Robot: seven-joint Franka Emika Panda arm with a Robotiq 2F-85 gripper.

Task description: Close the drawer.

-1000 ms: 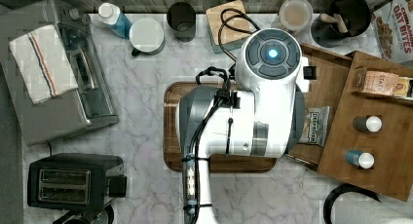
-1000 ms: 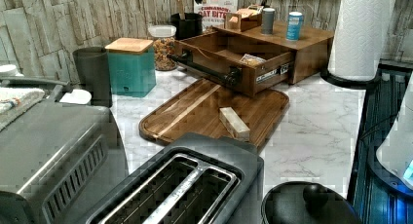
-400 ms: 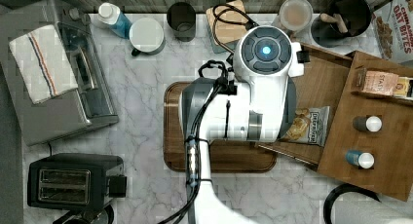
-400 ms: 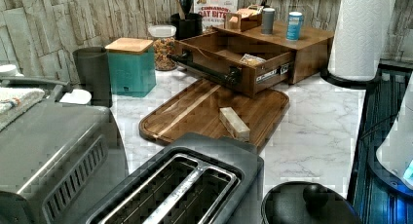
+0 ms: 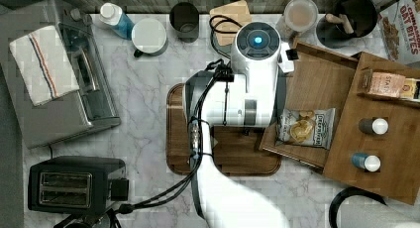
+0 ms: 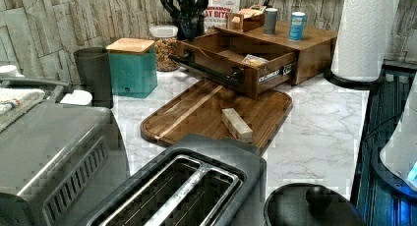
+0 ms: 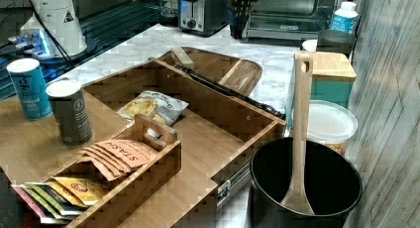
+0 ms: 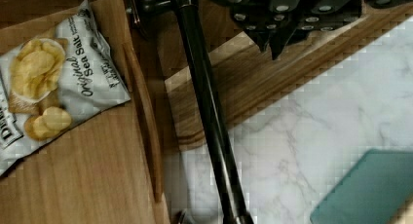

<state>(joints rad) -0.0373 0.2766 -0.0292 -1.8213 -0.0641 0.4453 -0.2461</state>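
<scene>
Drawer (image 5: 317,84) was found open; gripper (image 8: 272,36) nearly closed. Handle (image 8: 207,107) push toward 3 o'clock in the top view judged next.

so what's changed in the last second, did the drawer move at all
The arm has shifted toward the top view's top, along the drawer front. The drawer is still pulled out with the chip bag inside; the cutting board and wooden block stayed put.

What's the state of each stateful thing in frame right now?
drawer: pulled out, chip bag inside
teal canister: wooden lid on
glass jar: lidded
toaster: slots empty
black pot: uncovered, wooden spoon standing in it
</scene>
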